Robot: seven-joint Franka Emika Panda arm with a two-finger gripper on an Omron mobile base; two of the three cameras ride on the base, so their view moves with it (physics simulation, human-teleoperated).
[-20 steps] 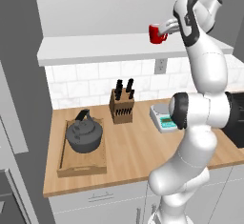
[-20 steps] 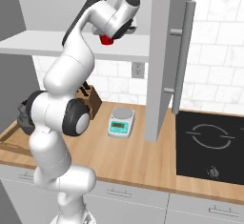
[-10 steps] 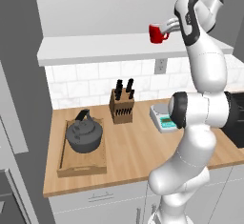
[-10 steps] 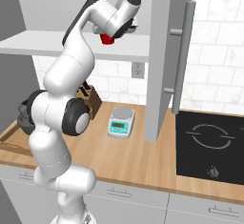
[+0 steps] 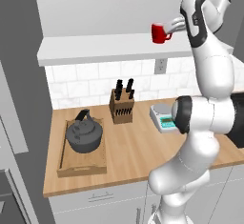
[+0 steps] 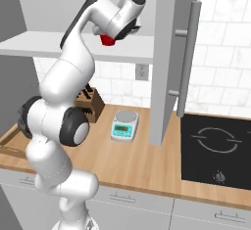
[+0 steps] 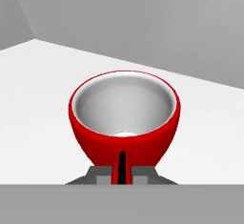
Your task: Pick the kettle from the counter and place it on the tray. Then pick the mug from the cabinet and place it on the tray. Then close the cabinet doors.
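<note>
Mug [image 5: 160, 32] — small, glossy red, white inside — is held upright just above the pale shelf floor of the cabinet [image 5: 109, 49], and the gripper [image 5: 172, 26] is at its side handle. From the hand view the handle [image 7: 121, 167] sits between the two finger tips, so the jaws look clenched on it. The kettle [image 5: 84, 135] already sits in the tray [image 5: 64, 152] on the counter [image 5: 133, 156], leaving bare tray floor only toward its front end. To do this step well, I would judge that the mug should be held just clear of the shelf, then drawn straight out, kept level — a handle grip lets the cup swing. Bring it down past the knife block [image 5: 122, 106] and set it beside the kettle, not against it.
</note>
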